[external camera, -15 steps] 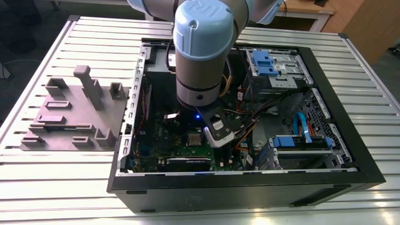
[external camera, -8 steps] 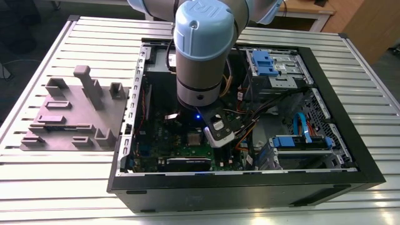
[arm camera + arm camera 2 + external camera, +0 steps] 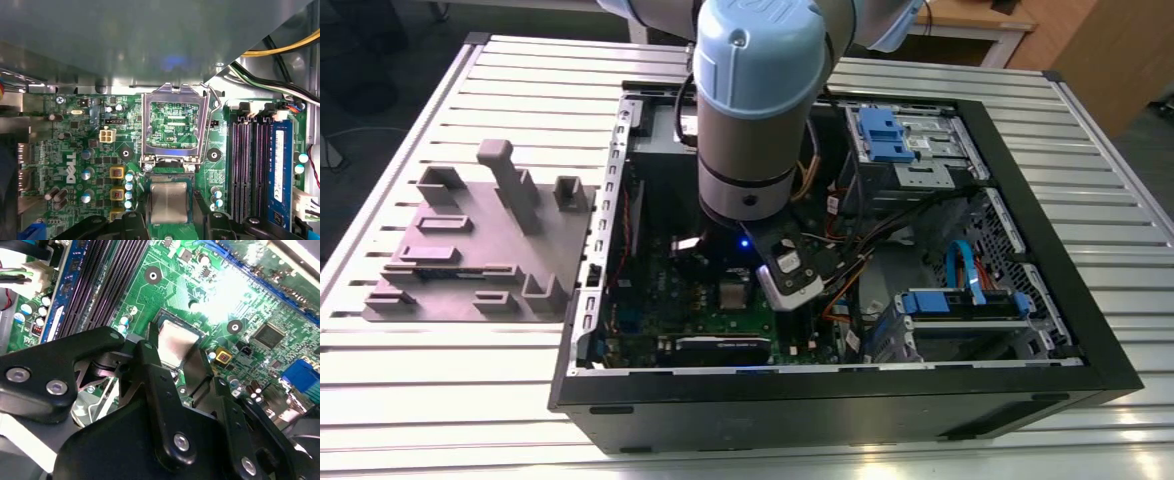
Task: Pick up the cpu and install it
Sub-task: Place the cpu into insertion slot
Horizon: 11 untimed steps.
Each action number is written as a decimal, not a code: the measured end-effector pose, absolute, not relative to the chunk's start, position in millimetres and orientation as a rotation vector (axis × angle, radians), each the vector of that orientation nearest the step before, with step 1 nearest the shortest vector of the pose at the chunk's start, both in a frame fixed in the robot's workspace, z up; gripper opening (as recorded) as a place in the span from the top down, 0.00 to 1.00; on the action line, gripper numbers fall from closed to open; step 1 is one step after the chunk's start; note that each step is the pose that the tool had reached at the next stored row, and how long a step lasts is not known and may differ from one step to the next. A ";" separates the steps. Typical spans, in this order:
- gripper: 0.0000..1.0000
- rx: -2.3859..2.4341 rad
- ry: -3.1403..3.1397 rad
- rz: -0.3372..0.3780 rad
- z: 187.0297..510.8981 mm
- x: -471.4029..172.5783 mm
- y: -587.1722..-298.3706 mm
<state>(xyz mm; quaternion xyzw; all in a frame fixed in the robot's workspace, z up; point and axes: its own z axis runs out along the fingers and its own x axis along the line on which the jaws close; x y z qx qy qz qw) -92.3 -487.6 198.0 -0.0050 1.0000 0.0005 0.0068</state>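
Exterior view: robot arm (image 3: 754, 110) is reached down into an open PC case (image 3: 1067, 330) laid on a slatted metal table (image 3: 454, 400). Gripper (image 3: 761, 290) is placed low over the green motherboard (image 3: 660, 310), near the case middle. A grey fixture tray (image 3: 467, 260) is seen on the table to the exterior view's left of the case, well apart from the gripper.

Second wrist view: the cpu (image 3: 175, 342), silver top up, is seen between the two black fingers (image 3: 150, 370), which are clenched against its opposite sides, so it is grasped. It is held just over the motherboard, beside the dark RAM slots (image 3: 110, 275).

First wrist view: the cpu is flanked by the fingers on both sides. The silver socket frame (image 3: 147, 125) is swung open just beside it, with bare board seen through its window. The cpu is lined up with the socket position next to the frame's hinge; whether it is seated or just above cannot be told. RAM slots are seen off to one side.
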 end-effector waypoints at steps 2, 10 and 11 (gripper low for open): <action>0.53 -0.016 3.128 0.002 197.9 -92.3 -487.6; 0.53 -0.016 3.128 0.002 197.0 -92.3 -487.7; 0.53 -0.016 3.128 0.002 196.5 -92.3 -487.7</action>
